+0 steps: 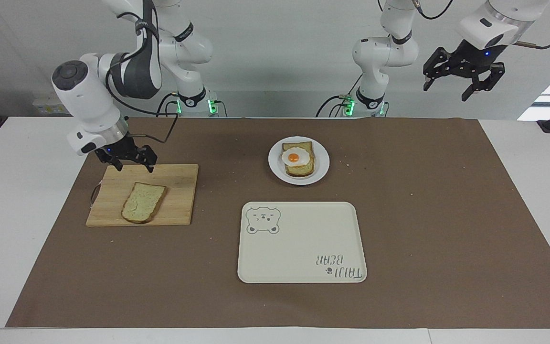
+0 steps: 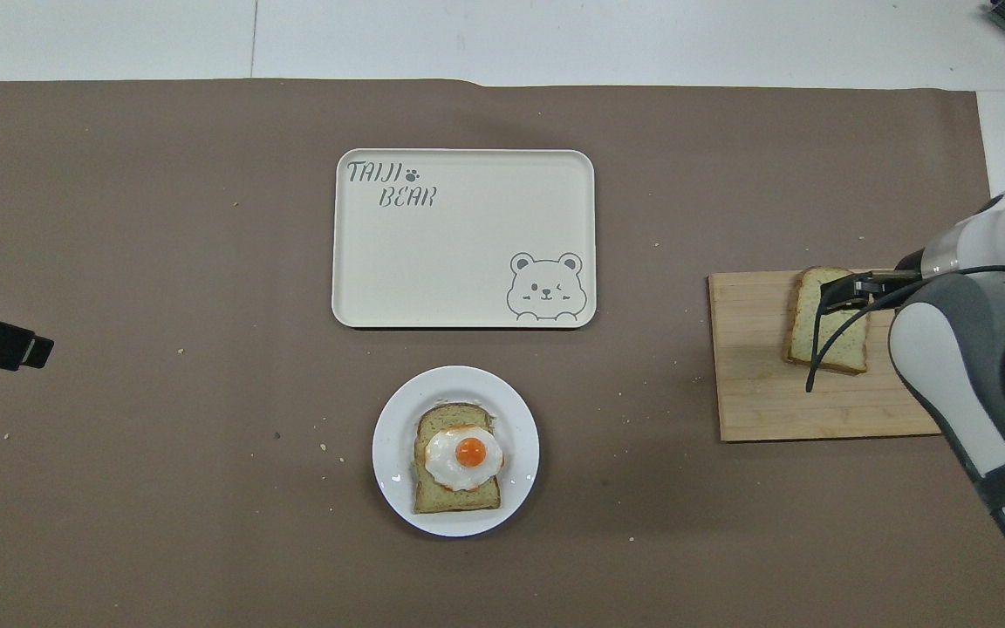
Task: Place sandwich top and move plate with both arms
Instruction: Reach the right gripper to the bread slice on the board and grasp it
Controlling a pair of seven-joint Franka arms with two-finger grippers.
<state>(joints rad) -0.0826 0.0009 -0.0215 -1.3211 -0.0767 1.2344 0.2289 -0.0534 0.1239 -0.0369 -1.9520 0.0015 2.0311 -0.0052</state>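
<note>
Brown paper mat (image 1: 428, 215) covers a white table (image 1: 17, 215) before a pale wall (image 1: 280, 48).

White table (image 1: 26, 200) under brown mat (image 1: 447, 215), pale wall (image 1: 280, 48) above.

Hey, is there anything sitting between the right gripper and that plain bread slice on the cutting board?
Nothing visible. The right gripper, open, hangs over the cutting board, above the plain bread slice. The sandwich top lies flat and uncovered on the board just below it, with only bare wood around it.
</note>
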